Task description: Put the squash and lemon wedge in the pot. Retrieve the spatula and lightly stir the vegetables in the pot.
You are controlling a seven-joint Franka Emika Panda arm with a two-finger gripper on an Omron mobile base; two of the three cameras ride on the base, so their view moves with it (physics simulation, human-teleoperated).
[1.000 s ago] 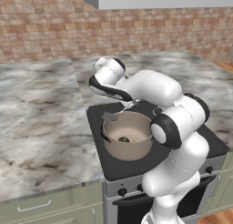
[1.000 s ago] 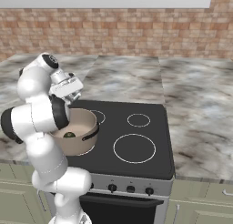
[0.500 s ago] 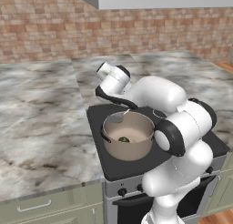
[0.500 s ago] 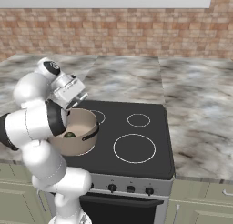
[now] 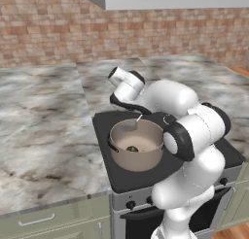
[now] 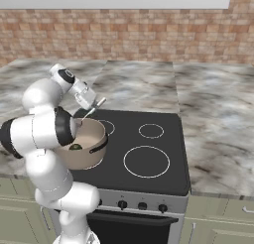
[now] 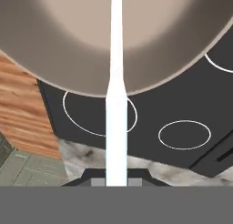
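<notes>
Since the earlier frames the arm has shifted only slightly, the wrist still just beyond the pot's far rim. The pot (image 5: 136, 146) sits on the stove (image 5: 109, 131) at its front left corner, dark green pieces inside. The claw (image 6: 97, 104) is clamped tight on the spatula (image 7: 115, 104) handle; its shaft slants down over the rim, the grey head inside the pot.
</notes>
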